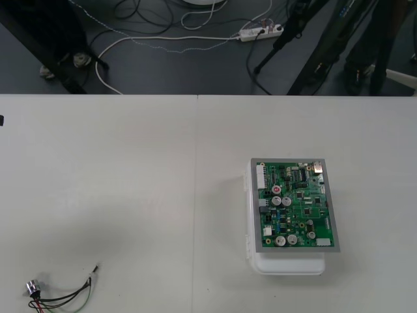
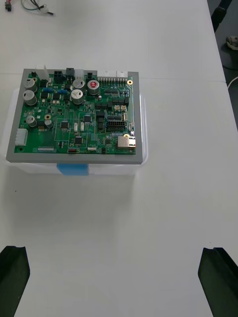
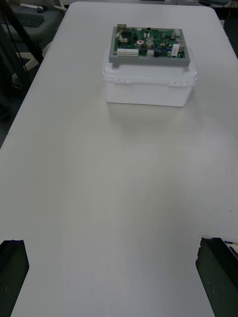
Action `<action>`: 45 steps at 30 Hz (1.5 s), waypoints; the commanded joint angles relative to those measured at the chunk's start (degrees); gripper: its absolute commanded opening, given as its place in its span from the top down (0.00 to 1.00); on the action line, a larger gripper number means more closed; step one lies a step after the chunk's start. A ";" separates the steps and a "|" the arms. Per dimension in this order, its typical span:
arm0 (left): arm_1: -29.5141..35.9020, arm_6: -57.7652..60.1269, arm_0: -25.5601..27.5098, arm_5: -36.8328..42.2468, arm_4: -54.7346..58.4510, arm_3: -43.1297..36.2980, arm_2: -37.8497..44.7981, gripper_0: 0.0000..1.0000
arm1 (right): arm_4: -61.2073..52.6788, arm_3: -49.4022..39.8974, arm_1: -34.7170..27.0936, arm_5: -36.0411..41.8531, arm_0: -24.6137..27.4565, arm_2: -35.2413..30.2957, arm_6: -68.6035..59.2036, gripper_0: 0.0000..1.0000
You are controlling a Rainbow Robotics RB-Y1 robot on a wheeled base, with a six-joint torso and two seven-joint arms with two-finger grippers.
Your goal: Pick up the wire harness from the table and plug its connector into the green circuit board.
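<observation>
two claws, both wide open and holding nothing. the right claw (image 2: 116,250) hangs over the table (image 1: 130,182) with its fingers (image 2: 14,270) far apart. the board (image 2: 77,116) sits on its white base (image 2: 119,167) just ahead of this claw. the harness (image 1: 62,298) lies past the board, farther still from it. the left claw (image 3: 115,243) has its fingers (image 3: 216,270) spread just as far, and board and base stand well ahead of it across open table. the harness lies loose on the left claw's side of the table, well apart from the board and not plugged in. its metal socket (image 1: 31,287) is at one end and its thin wires curve away from it.
</observation>
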 commanded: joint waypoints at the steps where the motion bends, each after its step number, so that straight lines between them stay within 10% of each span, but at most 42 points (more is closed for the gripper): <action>1: 2.98 3.54 1.29 -2.52 0.25 -1.08 1.88 0.00 | 0.26 -1.14 -0.72 -0.45 0.63 -2.04 2.06 0.00; 45: 2.98 3.54 1.29 -2.52 0.25 -1.08 1.88 0.00 | 0.26 -1.14 -0.72 -0.45 0.63 -2.04 2.06 0.00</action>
